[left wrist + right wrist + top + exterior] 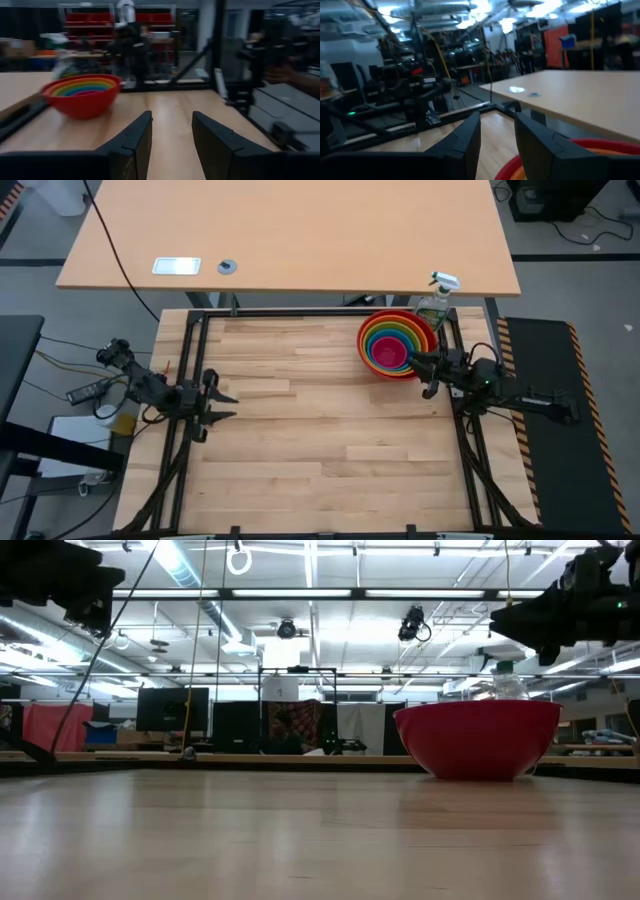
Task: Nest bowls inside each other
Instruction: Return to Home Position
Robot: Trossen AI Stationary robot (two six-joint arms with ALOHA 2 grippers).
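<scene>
The bowls (398,343) sit nested as one stack at the table's far right. The red bowl (478,738) is outermost and rests on its base. Orange, green and blue rings lie inside it, with pink at the centre (82,95). My right gripper (420,375) hovers open just beside the stack's near right side, held about level. The red rim (590,145) shows below its fingers (497,125). My left gripper (232,406) is open at the table's left edge, level, facing across toward the stack (172,125). Neither gripper holds anything.
A clear spray bottle (435,300) stands right behind the bowls at the far right corner. A black frame (300,313) borders the wooden table. Bare wood (320,440) stretches between the grippers. A separate desk (300,240) lies beyond the far edge.
</scene>
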